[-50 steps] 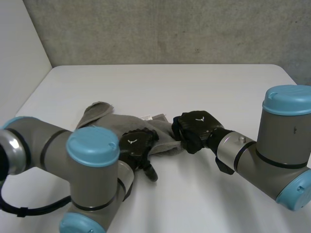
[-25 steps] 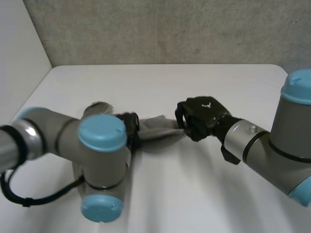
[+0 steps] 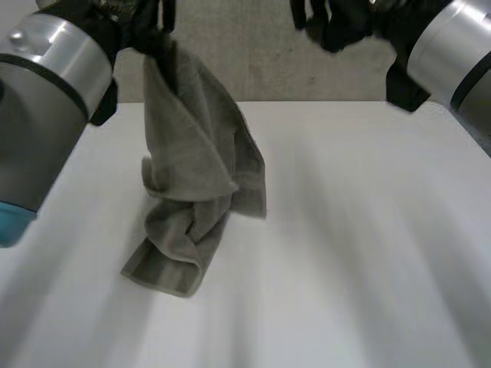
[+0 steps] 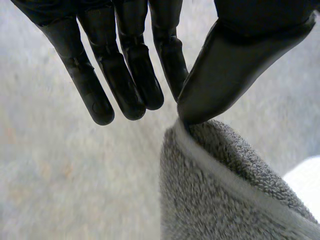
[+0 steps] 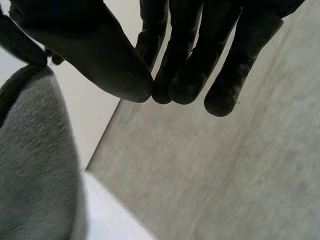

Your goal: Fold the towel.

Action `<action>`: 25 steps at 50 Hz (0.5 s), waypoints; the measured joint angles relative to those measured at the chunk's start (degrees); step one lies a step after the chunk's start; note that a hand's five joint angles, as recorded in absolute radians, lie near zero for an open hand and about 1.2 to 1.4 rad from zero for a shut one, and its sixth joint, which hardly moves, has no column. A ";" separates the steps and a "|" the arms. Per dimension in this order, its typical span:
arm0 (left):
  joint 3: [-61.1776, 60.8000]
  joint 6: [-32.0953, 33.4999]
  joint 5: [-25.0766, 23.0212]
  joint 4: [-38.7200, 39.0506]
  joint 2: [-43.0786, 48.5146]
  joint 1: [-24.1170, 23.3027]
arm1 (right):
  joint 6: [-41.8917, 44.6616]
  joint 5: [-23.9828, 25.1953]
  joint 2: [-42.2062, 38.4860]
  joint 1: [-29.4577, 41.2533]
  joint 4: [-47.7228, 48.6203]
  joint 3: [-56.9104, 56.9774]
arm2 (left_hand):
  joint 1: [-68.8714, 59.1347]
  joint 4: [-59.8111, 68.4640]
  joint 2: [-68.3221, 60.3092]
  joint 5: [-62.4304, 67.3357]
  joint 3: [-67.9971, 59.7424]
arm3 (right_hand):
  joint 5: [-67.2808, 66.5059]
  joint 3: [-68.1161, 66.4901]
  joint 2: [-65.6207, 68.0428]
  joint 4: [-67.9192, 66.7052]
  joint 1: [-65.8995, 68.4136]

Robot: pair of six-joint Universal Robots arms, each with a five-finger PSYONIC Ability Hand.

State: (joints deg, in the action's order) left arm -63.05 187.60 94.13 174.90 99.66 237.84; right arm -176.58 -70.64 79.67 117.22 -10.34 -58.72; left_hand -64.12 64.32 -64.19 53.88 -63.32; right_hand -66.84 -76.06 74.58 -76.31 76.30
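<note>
I'm watching the towel [image 3: 196, 169] hanging in a long drape, with its top end up high and its lower half lying crumpled in a heap on the table [image 3: 353, 238]. My left hand [image 4: 235, 65] is holding it by the hem, thumb pressing the edge against the side of the fingers [image 4: 135, 75], which are reaching out nearly straight. It's a pinch on one corner or edge, nothing more. I'm reading that as a way of letting the weight pull the cloth out long so a second corner can be found.

My right hand [image 5: 100, 55] is hanging up high too, well apart from the towel. Its fingers are fairly straight with the thumb drawn in to their tips, and it's carrying nothing. I'm judging it's placed there to come across and take the hem beside the left hand. The fold itself isn't started yet.

The table is lying white and bare around the heap. A rough grey wall [image 3: 261, 54] is standing right behind its far edge.
</note>
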 measured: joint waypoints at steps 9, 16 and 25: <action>-16.00 -0.30 -8.81 -4.64 0.08 9.59 | 6.94 1.59 -6.28 1.05 0.17 -15.98 | 0.00 -0.01 0.00 0.00 0.00 | 32.21 30.38 -29.98 30.51 -30.91; -27.01 -0.32 -16.07 -2.32 -2.92 14.42 | 8.39 1.16 -15.97 2.59 2.95 -19.36 | 0.00 -0.05 0.02 0.00 0.00 | 62.15 59.47 -58.24 59.83 -59.24; -31.76 -0.22 -17.77 -0.99 -9.25 15.43 | 0.41 -0.12 -24.85 4.24 9.51 -16.19 | 0.09 -0.15 0.16 -0.07 0.01 | 62.13 59.48 -58.25 59.83 -59.68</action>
State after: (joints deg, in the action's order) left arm -94.81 187.38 76.36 173.91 90.41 253.28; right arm -176.16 -70.76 54.83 121.46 -0.83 -74.91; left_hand -64.03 64.17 -64.03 53.80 -63.32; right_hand -4.71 -16.58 16.33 -16.48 16.62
